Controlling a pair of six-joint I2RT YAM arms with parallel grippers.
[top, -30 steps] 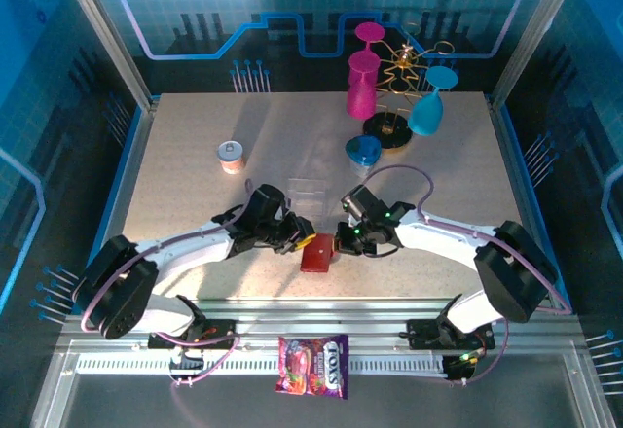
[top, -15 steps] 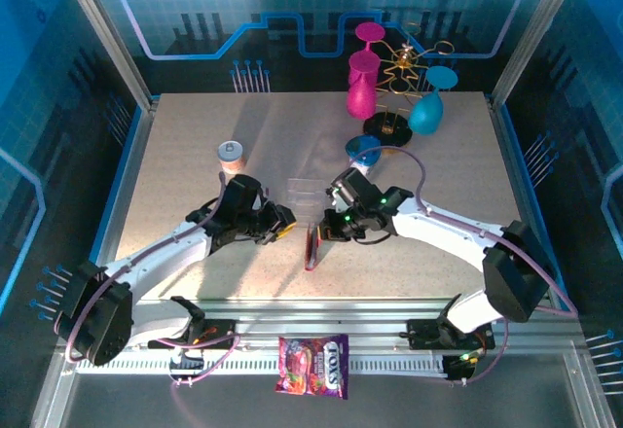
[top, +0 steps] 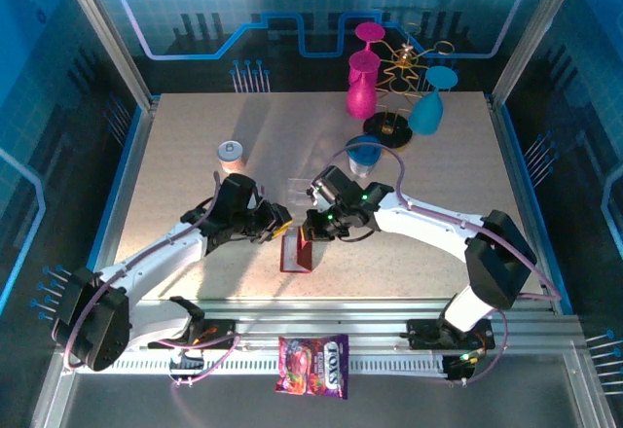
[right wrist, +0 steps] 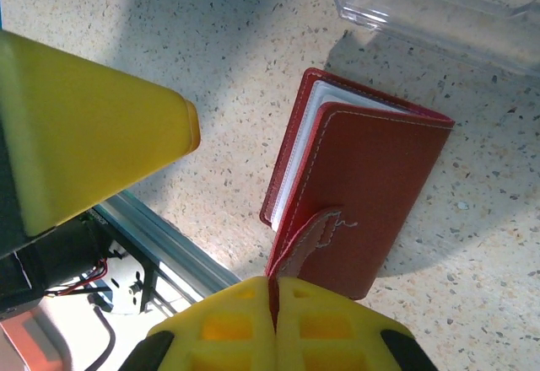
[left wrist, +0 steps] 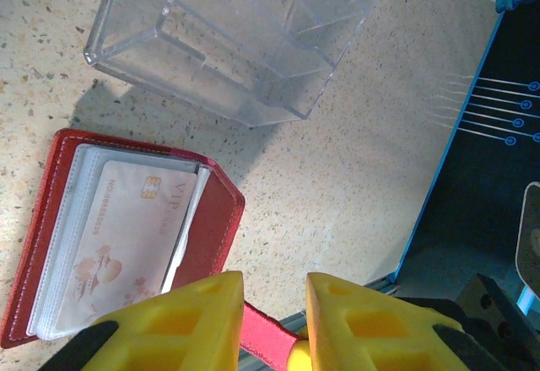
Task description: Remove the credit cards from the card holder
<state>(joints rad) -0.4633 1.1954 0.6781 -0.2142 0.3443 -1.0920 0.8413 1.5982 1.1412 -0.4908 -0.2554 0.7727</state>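
Now my right fingers (right wrist: 274, 299), pressed together, pinch the tab (right wrist: 308, 234) of the wallet (right wrist: 380, 185). My left fingers (left wrist: 272, 293), slightly spread, sit just beside its pocketed "VIP" card (left wrist: 126, 236).

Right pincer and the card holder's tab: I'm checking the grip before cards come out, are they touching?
Touching. The right wrist view shows the right pincer shut on the red tab of the card holder, no gap visible.
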